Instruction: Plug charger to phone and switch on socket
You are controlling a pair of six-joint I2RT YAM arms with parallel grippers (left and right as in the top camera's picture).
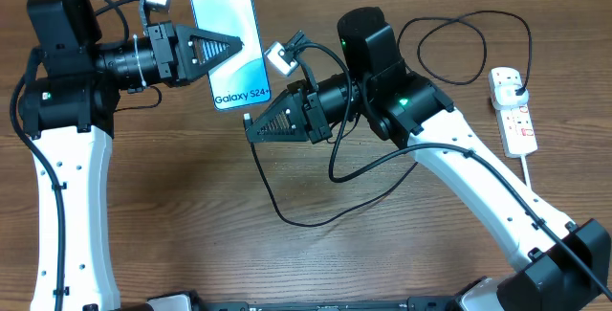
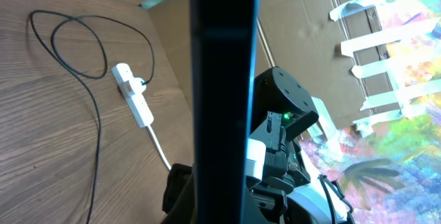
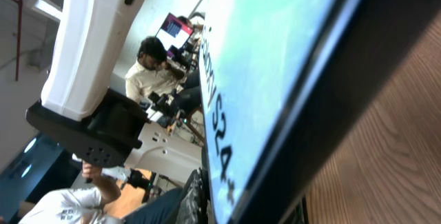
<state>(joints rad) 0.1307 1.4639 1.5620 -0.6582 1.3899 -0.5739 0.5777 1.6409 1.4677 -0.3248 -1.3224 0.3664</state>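
Observation:
My left gripper (image 1: 228, 47) is shut on the phone (image 1: 229, 24) and holds it flat above the table, with the "Galaxy S24" end toward the front. The left wrist view shows the phone edge-on as a dark bar (image 2: 224, 79). Its screen fills the middle of the right wrist view (image 3: 275, 52). My right gripper (image 1: 251, 127) is shut on the connector end of the black charger cable (image 1: 287, 217), with the tip right at the phone's lower edge. The cable loops across the table to a white plug (image 1: 517, 89) seated in the white socket strip (image 1: 516, 120), which also shows in the left wrist view (image 2: 134, 96).
The socket's thick white cord (image 1: 545, 196) runs toward the front right under the right arm. The charger cable makes a loose loop (image 1: 469, 48) at the back right. The wooden table (image 1: 191, 206) carries both arm bases at the front.

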